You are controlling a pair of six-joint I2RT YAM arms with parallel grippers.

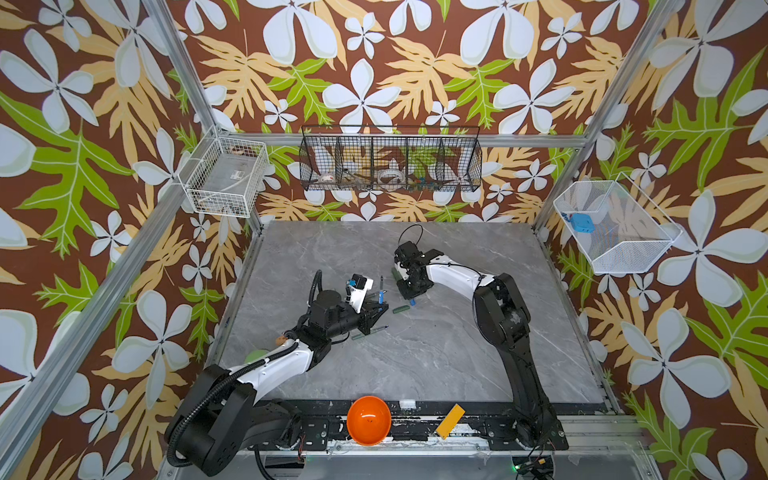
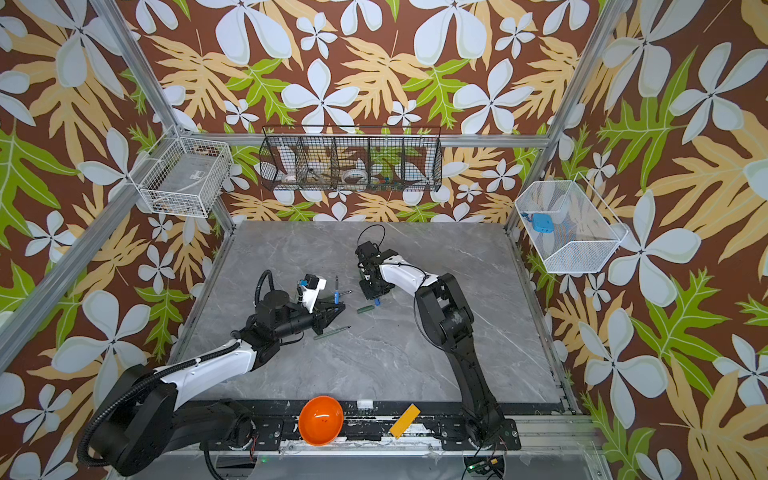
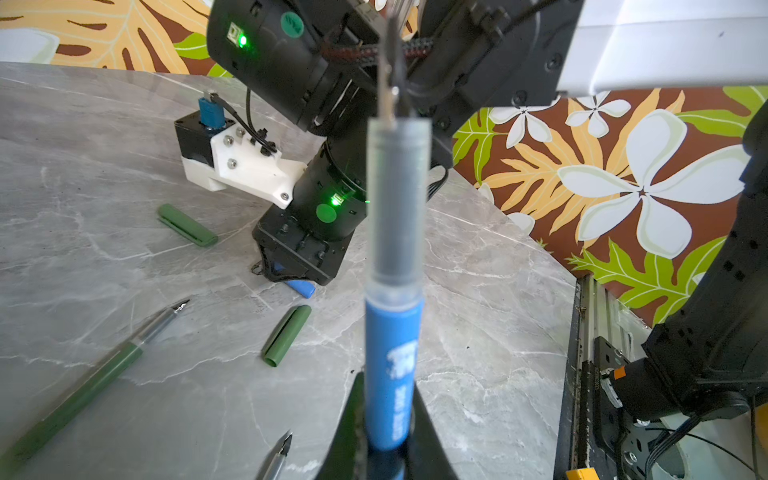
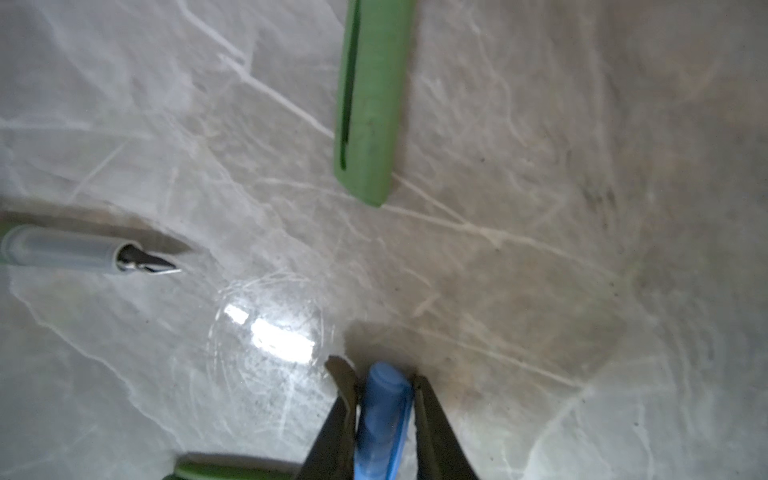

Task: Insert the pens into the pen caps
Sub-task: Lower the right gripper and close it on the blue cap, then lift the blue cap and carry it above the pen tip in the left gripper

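Left arm (image 1: 270, 374): we see white shells over black joints, with a ribbed black hose (image 1: 168, 440) running alongside.
Right arm (image 1: 453, 270): we see one white link, then glossy black segments.
Camera mount (image 3: 245, 166): white bracket with silver screws and a blue plug (image 3: 211, 112) on top.
Wrist housing (image 3: 307, 232): black, with a round green sticker (image 3: 326, 213) and a green light (image 3: 336, 200).
Braided cable (image 3: 365, 50): we make out a red-and-black weave.
Right gripper (image 4: 380, 376): we see two black fingers (image 4: 432, 419) tapering to points.
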